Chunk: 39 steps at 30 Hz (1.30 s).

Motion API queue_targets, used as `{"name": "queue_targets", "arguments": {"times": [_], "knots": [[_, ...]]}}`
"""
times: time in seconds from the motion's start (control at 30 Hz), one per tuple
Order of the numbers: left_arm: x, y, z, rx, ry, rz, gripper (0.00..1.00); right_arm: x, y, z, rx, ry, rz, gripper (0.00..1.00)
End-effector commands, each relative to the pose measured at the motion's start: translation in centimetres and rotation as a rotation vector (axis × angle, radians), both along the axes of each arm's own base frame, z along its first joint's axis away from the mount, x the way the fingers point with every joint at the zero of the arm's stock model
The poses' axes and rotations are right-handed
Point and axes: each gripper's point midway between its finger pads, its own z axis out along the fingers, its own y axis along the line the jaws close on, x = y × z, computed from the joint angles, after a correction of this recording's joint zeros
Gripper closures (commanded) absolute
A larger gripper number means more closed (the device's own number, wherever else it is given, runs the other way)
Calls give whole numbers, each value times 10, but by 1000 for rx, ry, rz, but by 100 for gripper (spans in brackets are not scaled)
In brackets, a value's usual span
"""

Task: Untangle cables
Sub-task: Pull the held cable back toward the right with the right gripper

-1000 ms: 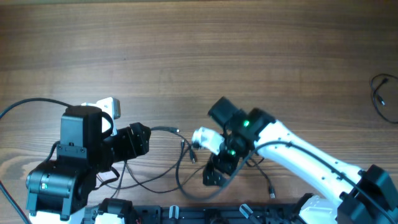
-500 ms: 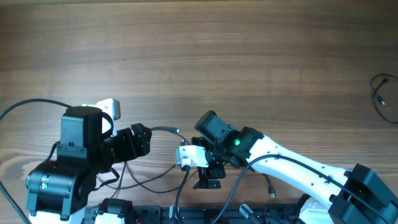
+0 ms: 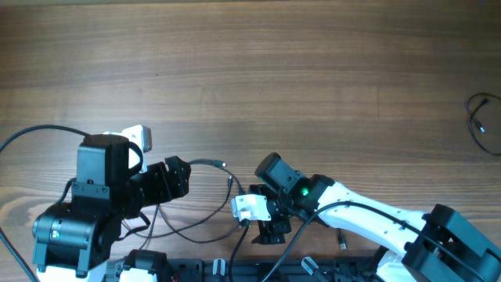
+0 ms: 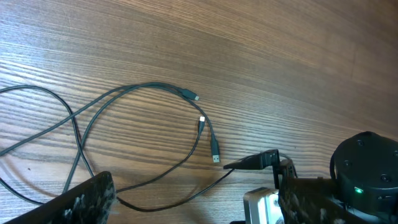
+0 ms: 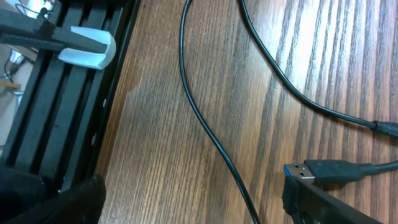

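Thin dark cables (image 3: 205,163) lie in loose crossing loops on the wooden table between my two arms. In the left wrist view the cables (image 4: 143,87) end in small metal-tipped plugs (image 4: 215,157) near the middle. My left gripper (image 3: 182,178) is open, and one strand runs on the table between its fingers (image 4: 193,202). My right gripper (image 3: 268,229) is open and low over the table near the front edge. In the right wrist view a thin cable (image 5: 205,127) passes between its fingers (image 5: 193,199), and a black USB plug with a blue insert (image 5: 311,169) lies against its right finger.
A black rail (image 5: 56,106) runs along the table's front edge, close to my right gripper. Another dark cable (image 3: 479,117) lies alone at the far right edge. Thick black arm wiring (image 3: 31,133) loops at the left.
My right gripper has moved left and then toward the front edge, dropping lower over the cables. The left arm has not moved.
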Motion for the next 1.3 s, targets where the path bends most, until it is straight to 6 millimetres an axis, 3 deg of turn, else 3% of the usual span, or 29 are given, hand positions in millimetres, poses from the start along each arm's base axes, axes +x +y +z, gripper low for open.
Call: {"name": "queue_targets", "arguments": {"times": [0.0, 0.07, 0.2, 0.3, 0.33, 0.37, 0.4, 0.47, 0.53, 0.63, 0.77, 0.8, 0.87, 0.9, 0.93, 1.03, 1.27], "knots": [[0, 1, 4, 7, -18, -3, 14, 0, -2, -4, -12, -18, 10, 10], [0, 1, 4, 7, -18, -3, 14, 1, -2, -8, -16, -15, 9, 12], [0, 1, 4, 7, -18, -3, 14, 8, -5, -34, -80, -23, -8, 13], [0, 1, 4, 8, -15, -2, 14, 6, -8, -51, -115, 2, -7, 20], [0, 1, 4, 8, -14, -2, 14, 4, -10, -55, -128, 11, -6, 27], [0, 1, 4, 7, -14, -3, 14, 4, -11, -57, -135, 16, -6, 73], [0, 1, 4, 8, -14, -3, 14, 4, -11, -58, -138, 13, -8, 96], [0, 1, 4, 8, -14, -2, 14, 8, -9, -56, -141, 2, -19, 96], [0, 1, 4, 7, -14, -3, 14, 25, 2, -43, -126, -8, -104, 96], [-2, 1, 3, 9, -6, -3, 14, 66, 28, 19, 31, -83, -207, 96], [-3, 1, 2, 10, -3, -3, 13, 121, 43, 151, 314, -261, -332, 96], [-3, 1, 2, 10, -2, -3, 13, 133, 37, 201, 410, -342, -362, 96], [-3, 1, 2, 10, -3, -3, 13, 150, 15, 274, 539, -483, -431, 96], [-3, 1, 2, 10, -2, -3, 13, 157, 2, 294, 567, -538, -473, 96], [-3, 1, 2, 10, -2, -3, 13, 168, -23, 323, 600, -635, -559, 96], [-3, 1, 2, 10, -3, -3, 13, 187, -87, 363, 616, -786, -776, 96], [-3, 1, 2, 10, -3, -2, 13, 201, -214, 416, 691, -913, -1245, 96]]}}
